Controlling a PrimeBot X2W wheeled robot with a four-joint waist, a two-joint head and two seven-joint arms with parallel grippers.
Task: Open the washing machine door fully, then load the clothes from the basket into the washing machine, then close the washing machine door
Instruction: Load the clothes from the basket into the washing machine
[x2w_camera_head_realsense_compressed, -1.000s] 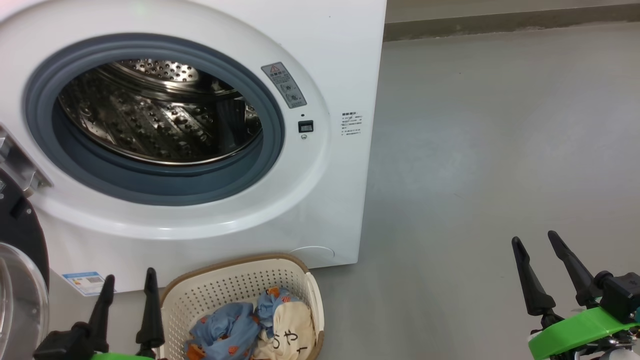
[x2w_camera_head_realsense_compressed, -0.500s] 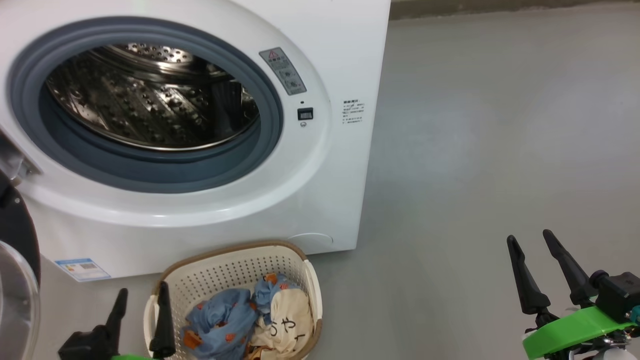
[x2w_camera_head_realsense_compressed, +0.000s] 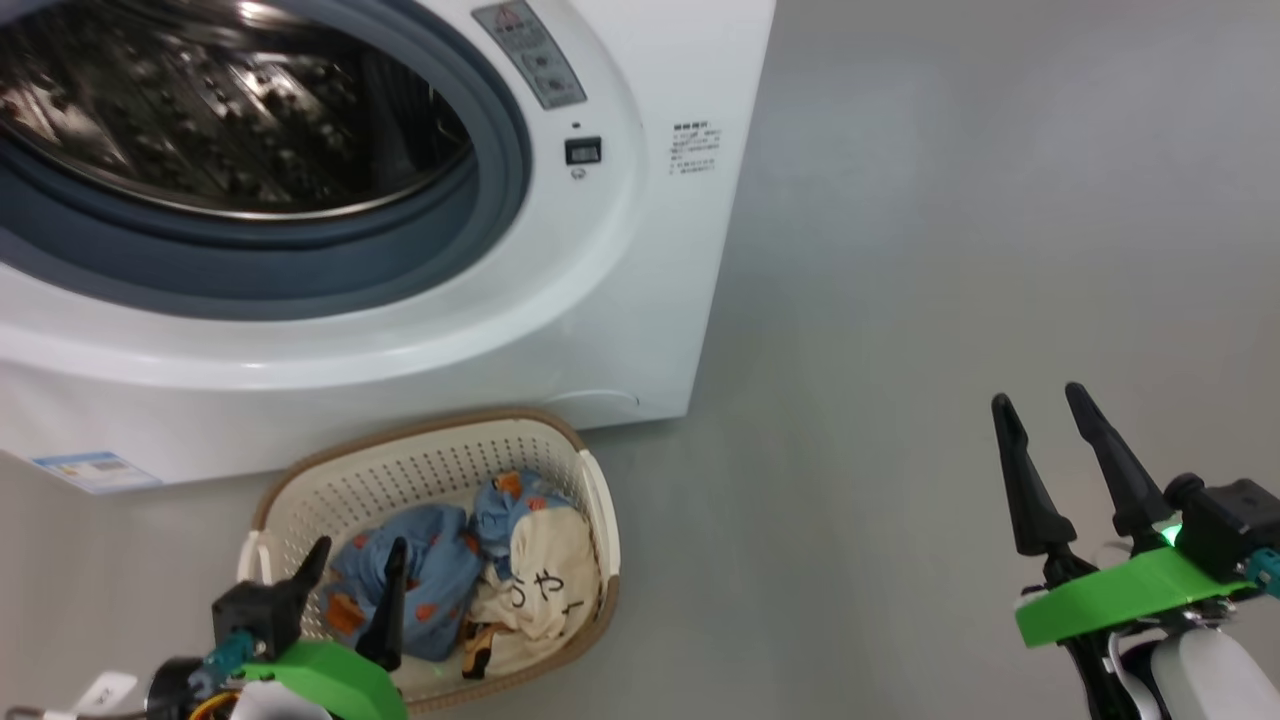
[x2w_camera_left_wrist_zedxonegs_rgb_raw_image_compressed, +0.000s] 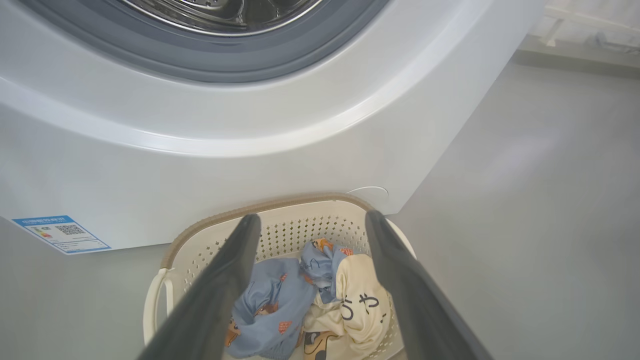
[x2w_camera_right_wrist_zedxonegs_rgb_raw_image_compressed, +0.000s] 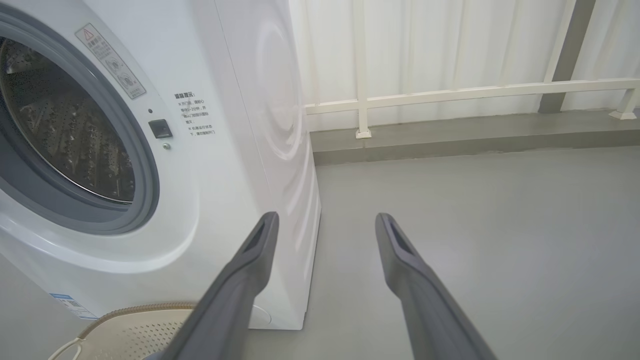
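Left wrist view shows us our left end effector (x2w_camera_left_wrist_zedxonegs_rgb_raw_image_compressed: 312, 216) spread wide and empty above the clothes (x2w_camera_left_wrist_zedxonegs_rgb_raw_image_compressed: 280, 300) in the basket (x2w_camera_left_wrist_zedxonegs_rgb_raw_image_compressed: 280, 204) just before the washing machine (x2w_camera_left_wrist_zedxonegs_rgb_raw_image_compressed: 200, 150), seemingly lined up to grab them, while our right end effector (x2w_camera_head_realsense_compressed: 1037, 394) hangs wide over the floor (x2w_camera_head_realsense_compressed: 900, 250), aside.

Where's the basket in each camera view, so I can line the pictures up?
Head view: basket lower left, behind the left gripper.
Left wrist view: basket bottom centre, between that gripper's fingers.
Right wrist view: basket bottom-left corner, partly cut off.
Shared landmark: blue-and-white sticker low on the washing machine.
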